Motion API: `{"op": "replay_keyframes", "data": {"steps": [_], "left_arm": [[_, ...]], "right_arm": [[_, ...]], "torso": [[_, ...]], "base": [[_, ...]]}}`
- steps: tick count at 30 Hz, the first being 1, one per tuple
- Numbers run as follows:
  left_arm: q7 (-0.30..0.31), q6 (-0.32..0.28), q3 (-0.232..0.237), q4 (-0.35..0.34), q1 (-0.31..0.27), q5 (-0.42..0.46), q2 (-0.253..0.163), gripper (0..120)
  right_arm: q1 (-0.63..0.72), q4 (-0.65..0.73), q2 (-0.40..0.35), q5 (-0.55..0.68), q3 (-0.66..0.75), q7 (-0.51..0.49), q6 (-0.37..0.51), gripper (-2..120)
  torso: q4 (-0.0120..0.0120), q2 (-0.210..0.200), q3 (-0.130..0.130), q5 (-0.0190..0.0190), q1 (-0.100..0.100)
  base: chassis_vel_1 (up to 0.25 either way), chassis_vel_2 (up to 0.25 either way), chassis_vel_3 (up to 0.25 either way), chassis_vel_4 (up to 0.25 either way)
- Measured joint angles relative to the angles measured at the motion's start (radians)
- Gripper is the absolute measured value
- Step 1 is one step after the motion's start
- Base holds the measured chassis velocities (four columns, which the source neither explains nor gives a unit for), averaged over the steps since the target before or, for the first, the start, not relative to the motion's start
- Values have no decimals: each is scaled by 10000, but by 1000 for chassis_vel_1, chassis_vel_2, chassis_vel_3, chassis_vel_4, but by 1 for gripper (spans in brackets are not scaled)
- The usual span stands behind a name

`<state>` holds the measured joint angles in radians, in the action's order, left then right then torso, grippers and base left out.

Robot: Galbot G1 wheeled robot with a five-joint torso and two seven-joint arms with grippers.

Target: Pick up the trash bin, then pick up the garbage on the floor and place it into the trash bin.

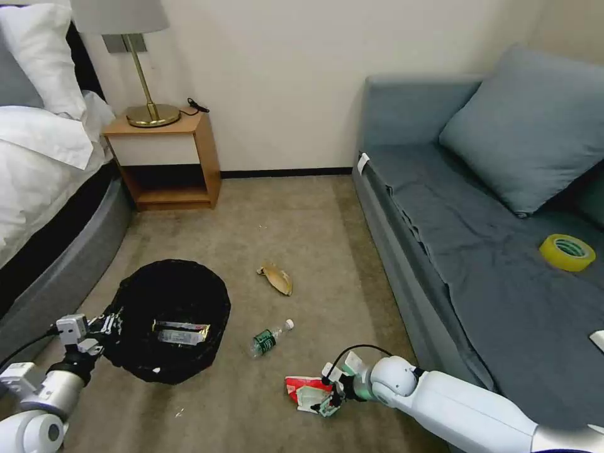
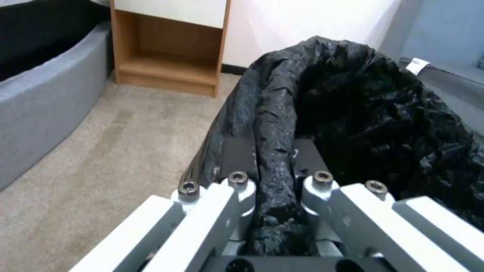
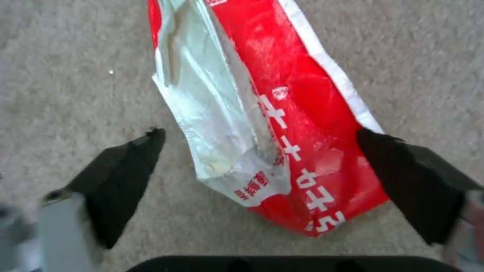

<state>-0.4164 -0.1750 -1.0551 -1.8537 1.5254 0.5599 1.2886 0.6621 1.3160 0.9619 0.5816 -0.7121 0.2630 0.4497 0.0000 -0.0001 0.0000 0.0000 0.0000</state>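
The black trash bin (image 1: pixel 167 296) is held up off the carpet at the left, with a gold wrapper (image 1: pixel 182 332) lying inside it. My left gripper (image 1: pixel 104 330) is shut on the bin's near rim; in the left wrist view the liner-covered rim (image 2: pixel 275 151) runs between the closed fingers (image 2: pixel 237 181). Low over the floor, my right gripper (image 1: pixel 324 402) is open, its black fingers (image 3: pixel 126 173) straddling the crushed red-and-white plastic packet. A small clear bottle with a green label (image 1: pixel 269 340) and a tan curled scrap (image 1: pixel 277 278) lie on the carpet between bin and sofa.
A grey sofa (image 1: pixel 478 251) runs along the right, with a yellow tape roll (image 1: pixel 567 251) and a white box (image 1: pixel 598 340) on its seat. A wooden nightstand (image 1: pixel 167 160) with a brass lamp (image 1: pixel 151 113) stands against the far wall. The bed (image 1: pixel 50 207) borders the left.
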Motion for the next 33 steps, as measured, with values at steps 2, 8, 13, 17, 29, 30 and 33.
{"op": "replay_keyframes", "data": {"steps": [2, 8, 13, 17, 29, 30, 33], "left_arm": [[0, 4, -40, 0, 14, 9, 17, 6], [35, 5, -161, -1, 28, 29, 54, 6], [216, 29, -298, 54, 24, 81, 78, 6], [658, 74, -400, 132, -57, 91, 117, 6], [634, 54, -633, 106, -89, 202, -22, 6], [635, 43, -633, 96, -93, 206, -24, 6], [635, 31, -615, 80, -92, 207, -23, 6]], "right_arm": [[31, -117, 35, -53, 24, -8, -153, 85], [117, -283, 111, -152, 86, -53, -350, 67], [227, -419, 219, -296, 156, -58, -524, 45], [298, -452, 288, -348, 200, -56, -606, 30], [374, -161, 180, -410, 410, -79, -681, 0], [389, -101, 167, -407, 465, -146, -718, 0], [459, 7, 147, -400, 651, -206, -757, 0]], "torso": [[-1, 0, 0, -1, 0], [-1, 0, -1, -1, 0], [-1, 1, -1, -2, -1], [0, 1, -1, -2, 0], [0, 0, 0, 1, 0], [0, 0, -1, -1, -1], [0, 0, 0, 1, -1]], "base": [[0, 0, 0, 0], [0, 0, 0, 0], [0, 0, 0, 0], [0, 0, 0, 0], [0, 0, 0, 0], [0, 0, 0, 0], [0, 0, 0, 0]]}}
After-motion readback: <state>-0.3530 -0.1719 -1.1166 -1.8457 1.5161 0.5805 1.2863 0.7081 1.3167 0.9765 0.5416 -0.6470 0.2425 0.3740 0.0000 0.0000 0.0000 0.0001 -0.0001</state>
